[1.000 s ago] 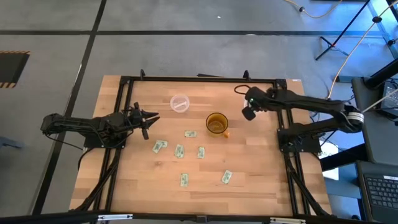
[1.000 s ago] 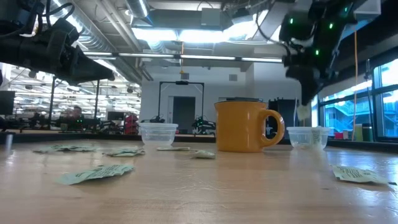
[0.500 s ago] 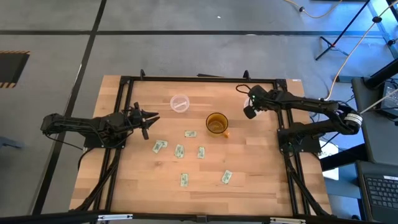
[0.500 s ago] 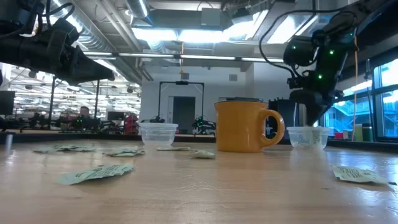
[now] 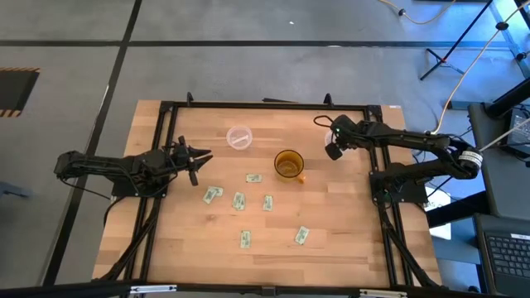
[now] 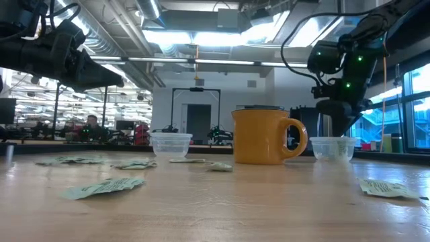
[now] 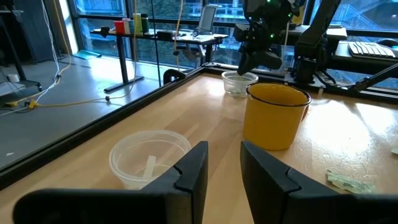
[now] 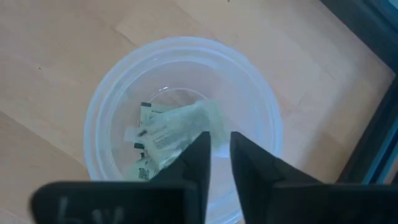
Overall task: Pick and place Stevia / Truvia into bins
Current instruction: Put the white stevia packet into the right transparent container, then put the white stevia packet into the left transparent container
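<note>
Fingers [image 8: 214, 155] above packet-holding cup [image 8: 261, 99]

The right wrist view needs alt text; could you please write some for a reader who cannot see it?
The right pincer hangs open directly over a clear plastic cup on the wooden table, with white-and-green sweetener packets lying inside the cup.

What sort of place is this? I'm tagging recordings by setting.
Most likely a robotics lab in an open-plan workspace: a framed wooden table on a grey floor, exposed ceiling ducts with strip lights, and a bench with a keyboard beside large windows.
</note>
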Robot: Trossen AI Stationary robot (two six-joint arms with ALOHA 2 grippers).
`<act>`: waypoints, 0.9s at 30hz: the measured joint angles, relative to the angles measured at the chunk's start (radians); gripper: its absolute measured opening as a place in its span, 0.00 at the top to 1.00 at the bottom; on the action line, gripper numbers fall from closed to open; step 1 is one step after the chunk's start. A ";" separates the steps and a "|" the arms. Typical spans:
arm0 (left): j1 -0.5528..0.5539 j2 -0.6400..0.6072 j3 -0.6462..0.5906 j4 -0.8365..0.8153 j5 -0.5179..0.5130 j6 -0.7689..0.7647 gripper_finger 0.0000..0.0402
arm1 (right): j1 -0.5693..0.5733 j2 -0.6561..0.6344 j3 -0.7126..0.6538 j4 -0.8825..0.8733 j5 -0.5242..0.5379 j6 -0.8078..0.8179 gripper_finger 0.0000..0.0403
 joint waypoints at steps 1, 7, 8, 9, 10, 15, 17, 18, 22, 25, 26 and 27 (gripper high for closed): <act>0.000 0.000 0.000 0.000 0.000 0.000 0.78 | 0.000 0.000 0.000 0.002 0.004 -0.003 0.81; 0.000 -0.001 0.000 0.043 0.000 0.000 0.78 | 0.005 -0.010 0.056 0.003 0.025 -0.011 0.71; 0.000 -0.001 0.000 0.058 0.000 0.000 0.78 | 0.015 -0.019 0.072 -0.001 0.027 -0.014 0.71; 0.000 -0.001 0.000 0.074 0.000 0.000 0.78 | 0.027 -0.031 0.086 0.001 0.028 -0.016 0.71; 0.000 -0.001 0.000 0.088 0.002 0.000 0.78 | 0.042 -0.048 0.098 0.002 0.027 -0.018 0.70; 0.000 -0.001 0.000 0.110 0.064 0.001 0.78 | 0.165 -0.147 0.103 0.049 0.005 -0.018 0.71; 0.000 -0.001 0.000 0.109 0.105 0.001 0.78 | 0.225 -0.184 0.082 0.082 -0.040 -0.013 0.71; 0.000 0.000 0.000 0.112 0.129 0.001 0.78 | 0.257 -0.198 0.070 0.092 -0.065 -0.012 0.71; 0.000 0.024 0.003 0.157 0.164 0.001 0.78 | 0.365 -0.231 0.023 0.159 -0.087 0.009 0.71; -0.006 0.079 0.041 0.158 0.166 0.005 0.78 | 0.410 -0.229 0.003 0.182 -0.086 0.010 0.71; -0.013 0.110 0.059 0.159 0.168 0.019 0.78 | 0.418 -0.228 0.003 0.185 -0.086 0.014 0.71; -0.022 0.144 0.080 0.147 0.174 0.040 0.78 | 0.424 -0.226 0.004 0.190 -0.086 0.018 0.71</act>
